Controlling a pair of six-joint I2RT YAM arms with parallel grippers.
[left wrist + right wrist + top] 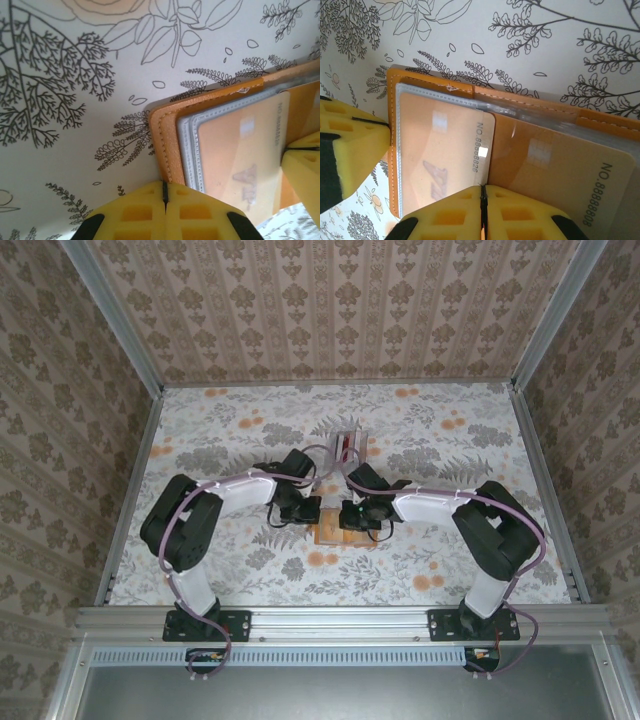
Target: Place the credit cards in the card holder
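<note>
The orange card holder (pixel 327 533) lies open on the flowered table between my two grippers. In the left wrist view its stitched orange cover (pixel 167 135) frames a grey-blue sleeve page with a pale orange credit card (pixel 240 150) in it. My left gripper (pixel 164 192) is shut, its tips at the cover's edge. In the right wrist view that credit card (pixel 440 150) fills the left page and a second, darker credit card (pixel 560 170) lies over the right page. My right gripper (pixel 481 190) is shut, its tips against the cards' near edges where the two meet. The left gripper (pixel 370 121) touches the holder's left edge (pixel 393 100).
A clear rack with red strips (pixel 347 443) stands just behind the holder. Patterned walls enclose the table on three sides. Both arms (pixel 190 525) (pixel 490 530) reach inward and meet at the table's centre.
</note>
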